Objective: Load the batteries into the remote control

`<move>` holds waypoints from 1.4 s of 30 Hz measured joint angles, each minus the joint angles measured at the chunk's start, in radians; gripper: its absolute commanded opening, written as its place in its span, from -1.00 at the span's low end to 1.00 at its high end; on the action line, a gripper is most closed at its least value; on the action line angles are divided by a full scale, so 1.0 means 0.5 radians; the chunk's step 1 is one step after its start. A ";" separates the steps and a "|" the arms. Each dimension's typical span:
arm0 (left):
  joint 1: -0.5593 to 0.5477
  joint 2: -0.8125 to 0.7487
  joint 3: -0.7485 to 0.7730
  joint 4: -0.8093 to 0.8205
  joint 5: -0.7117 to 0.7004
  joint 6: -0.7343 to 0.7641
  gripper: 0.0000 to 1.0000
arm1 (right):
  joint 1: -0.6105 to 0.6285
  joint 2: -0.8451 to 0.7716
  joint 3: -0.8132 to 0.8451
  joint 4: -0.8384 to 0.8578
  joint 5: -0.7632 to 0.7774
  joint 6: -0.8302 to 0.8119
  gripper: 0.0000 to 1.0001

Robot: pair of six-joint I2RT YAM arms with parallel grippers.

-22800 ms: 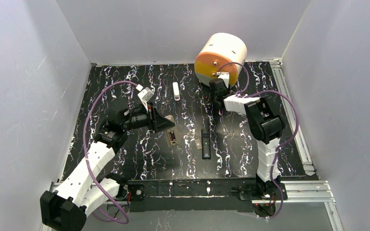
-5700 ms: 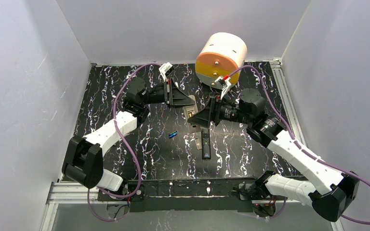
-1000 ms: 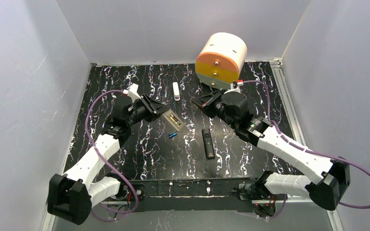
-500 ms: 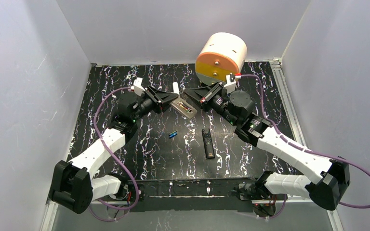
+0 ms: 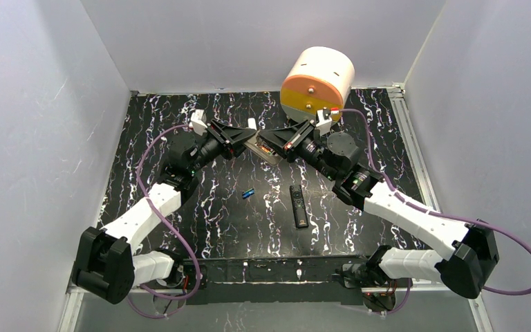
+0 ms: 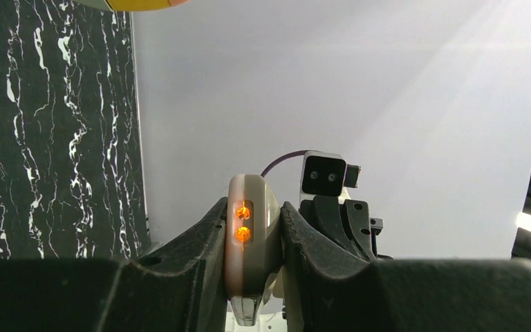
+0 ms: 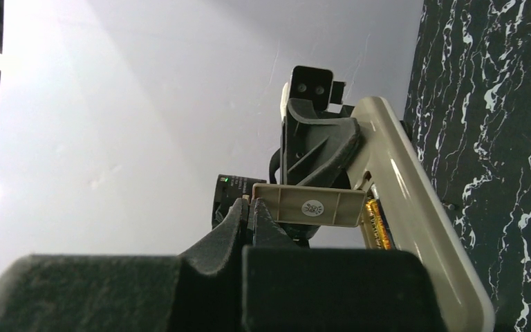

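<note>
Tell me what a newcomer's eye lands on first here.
Both arms meet above the far middle of the table: the left gripper clamps the remote control, and the right gripper pinches a tan battery cover at its open back, where a gold-ended battery shows. Behind them stands a big white-and-orange drum. Nearer, two blue batteries lie loose on the black marbled table near a slim black remote.
</note>
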 measured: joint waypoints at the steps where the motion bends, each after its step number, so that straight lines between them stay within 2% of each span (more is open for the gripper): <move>1: 0.000 0.009 0.000 0.012 0.002 -0.012 -1.00 | 0.000 0.005 -0.001 0.018 -0.010 0.005 -0.97; 19: 0.000 0.024 -0.020 0.148 0.037 -0.091 -1.00 | 0.000 0.077 -0.025 0.242 -0.024 0.089 -0.97; 42: -0.002 0.024 -0.095 0.222 0.008 -0.213 -1.00 | 0.000 0.090 -0.094 0.334 0.042 0.114 -0.97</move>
